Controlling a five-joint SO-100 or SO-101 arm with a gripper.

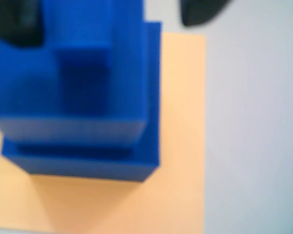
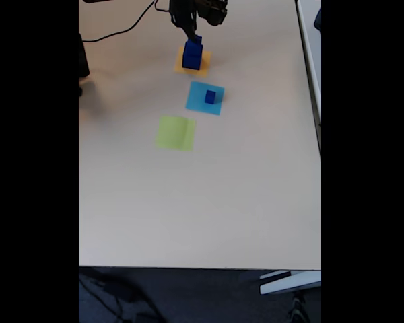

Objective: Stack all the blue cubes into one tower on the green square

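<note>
Gripper, partly open, over three stacked blue cubes on orange square; green square bare.

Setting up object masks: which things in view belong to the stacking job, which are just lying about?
Job:
- three stacked cubes on the orange square, gripper right above them
- small cube on the light-blue square
- green square, bare

Lying about:
- orange square
- light-blue square
- cable
</note>
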